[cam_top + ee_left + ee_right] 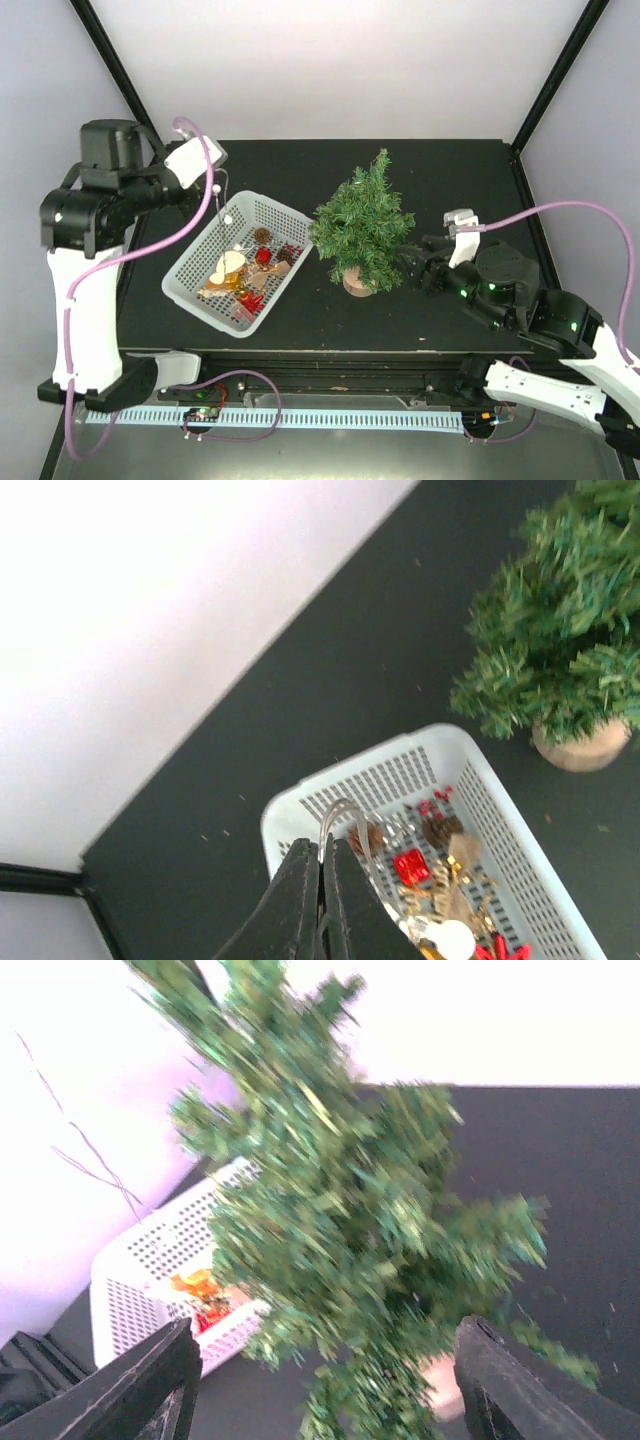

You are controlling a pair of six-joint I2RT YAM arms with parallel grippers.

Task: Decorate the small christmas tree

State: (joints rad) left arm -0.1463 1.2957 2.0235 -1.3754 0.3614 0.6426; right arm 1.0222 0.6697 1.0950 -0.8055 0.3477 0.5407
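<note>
Two arms flanked the small christmas tree (362, 222), and the right gripper (411, 269) was much the nearer. It hung high, just beside the branches on the tree's right side, so the tree was to its left. The tree stood upright on its round wooden base (355, 283) near the middle of the black table (440, 180), its long axis vertical, and I could make out no ornament on it. In the right wrist view the jaws stood wide, with the dark fingers (150, 1385) framing the greenery; blur hid whether any needles touched them. The left gripper (321, 852) hung high over the far-left corner of the white basket (280, 208), well apart from the tree to its right. Its jaws were pressed together with a thin clear loop (338, 803) at the tips, though I could not tell whether it was pinched. The basket sat just left of the tree and held a loose heap: a pine cone (263, 234), a small red gift box (410, 866), a white ball (447, 940), and gold and red bits. Decorating looked barely begun, and hanging anything would probably need the left arm to travel rightward.
</note>
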